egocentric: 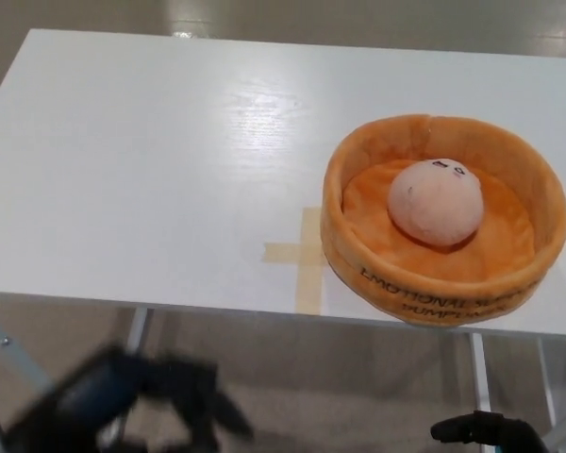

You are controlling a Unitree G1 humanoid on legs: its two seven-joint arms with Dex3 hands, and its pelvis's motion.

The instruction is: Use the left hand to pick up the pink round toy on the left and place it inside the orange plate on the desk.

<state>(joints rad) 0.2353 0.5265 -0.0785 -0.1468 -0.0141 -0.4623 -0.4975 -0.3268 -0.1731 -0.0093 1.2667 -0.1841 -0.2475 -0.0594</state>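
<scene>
White surface [151, 179] fills most of the head view, glossy, with glare near the top centre and a tan tape cross [300, 253] just left of the plate. Beige floor shows below the near edge, plus metal legs [135, 330] under the surface.

Pink round toy [435, 202] sits inside the orange plush plate [358, 260], roughly centred, small dark face marks on top, resting on the plate's floor. Plate stands on the right side of the surface, near the front edge, black lettering on its outer wall.

Left hand [132, 401] is down at bottom left, below the surface edge, heavily blurred; fingers look spread and nothing is in them, so it reads as open and empty. Right hand [481, 432] barely shows at bottom right, low; can't tell if it is open or closed.

Step judgement: placement looks done, toy is in the plate and the left hand is clear of it. Next move likely just parking the arm; no more grasping needed.
</scene>
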